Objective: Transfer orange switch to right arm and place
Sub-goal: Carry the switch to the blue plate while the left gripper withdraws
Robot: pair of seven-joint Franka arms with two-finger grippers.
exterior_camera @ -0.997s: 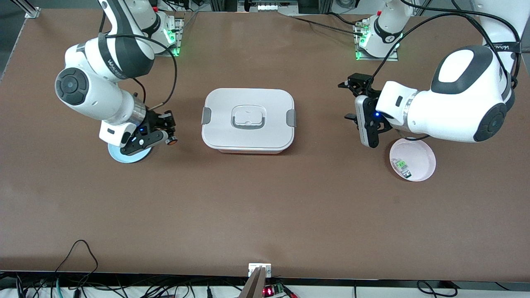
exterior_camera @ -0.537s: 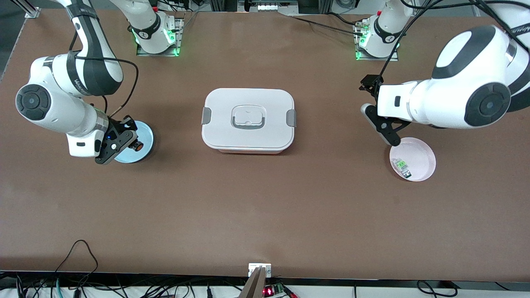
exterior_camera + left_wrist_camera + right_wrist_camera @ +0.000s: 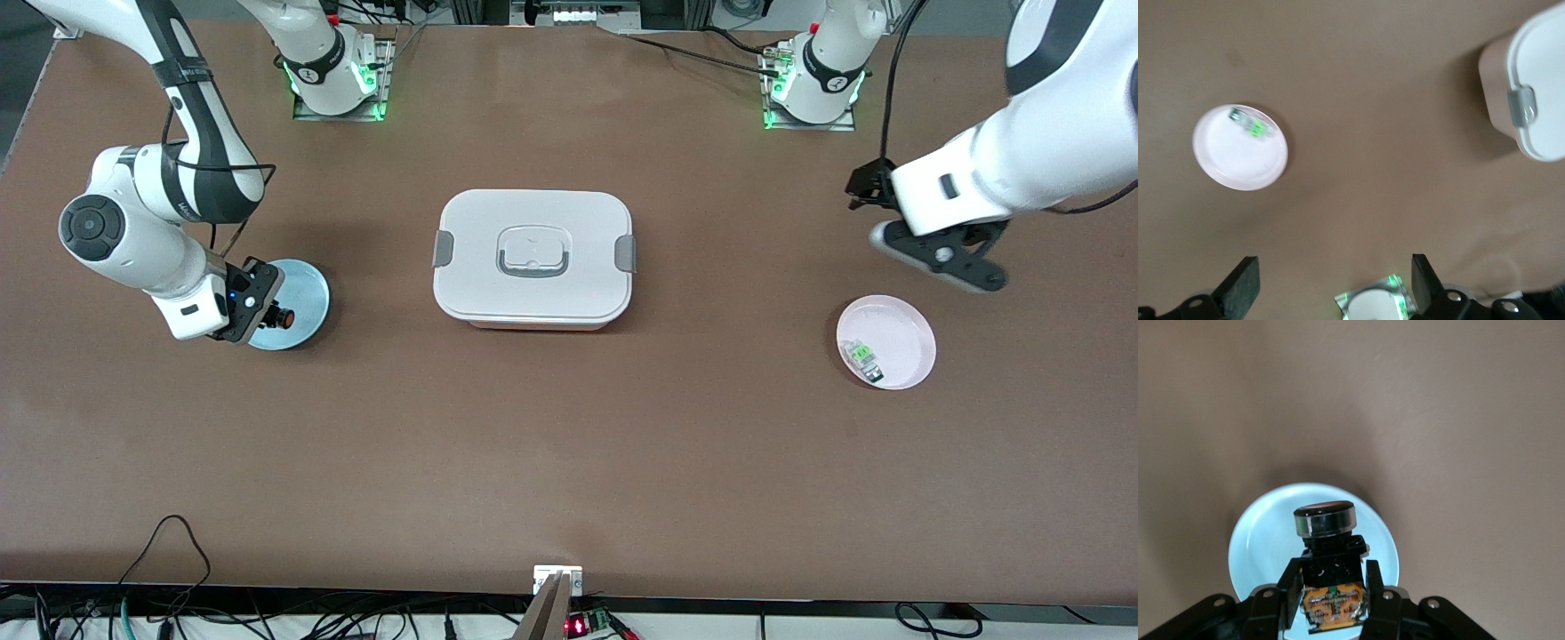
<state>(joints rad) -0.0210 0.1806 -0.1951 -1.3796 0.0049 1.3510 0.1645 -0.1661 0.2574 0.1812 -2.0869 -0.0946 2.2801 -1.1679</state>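
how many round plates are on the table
2. A blue plate lies toward the right arm's end, under the right gripper holding the orange switch. A pink plate lies toward the left arm's end, holding a green-and-clear component.

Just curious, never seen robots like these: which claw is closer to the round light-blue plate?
The right claw. It hangs just over the round light-blue plate, gripping the tiny black-and-orange switch. The left claw is open, up near the round pink plate at the table's left-arm end.
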